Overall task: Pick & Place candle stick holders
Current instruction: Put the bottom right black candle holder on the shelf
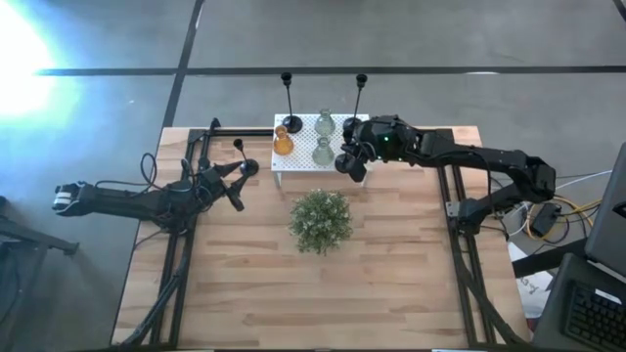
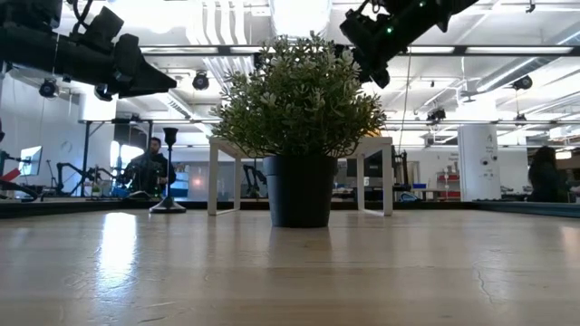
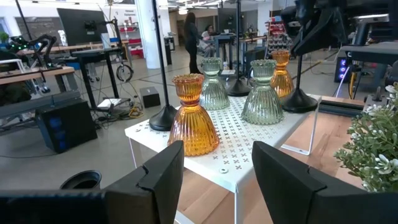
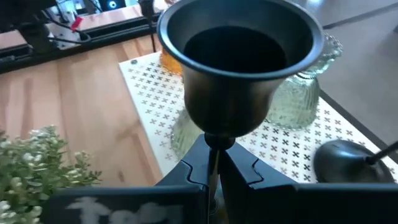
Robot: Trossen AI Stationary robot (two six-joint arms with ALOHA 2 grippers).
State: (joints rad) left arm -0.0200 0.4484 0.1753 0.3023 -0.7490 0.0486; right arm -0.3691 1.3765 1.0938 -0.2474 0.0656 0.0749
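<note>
Dark metal, cup-shaped, the black holder (image 4: pixel 239 68) stood upright directly above the right gripper (image 4: pixel 212 163), whose two fingers were closed tight on its thin neck just beneath the bowl. Seen from above, the right gripper (image 1: pixel 353 158) hung over the right front corner of the white perforated stand (image 1: pixel 305 158). On that stand, just beyond the held piece, were two clear-grey ribbed holders (image 3: pixel 262 93) and two amber ones; the nearer amber holder (image 3: pixel 193 116) stood toward the stand's left front corner. Two tall black stems (image 1: pixel 290 101) on round bases rose at the stand's rear edge. The bushy green plant (image 1: pixel 320 219) sat on the wooden table (image 1: pixel 391 284) in front of the stand, apart from it. The left gripper (image 3: pixel 214 165) waited at the table's left side, fingers spread and holding nothing, facing the stand.
</note>
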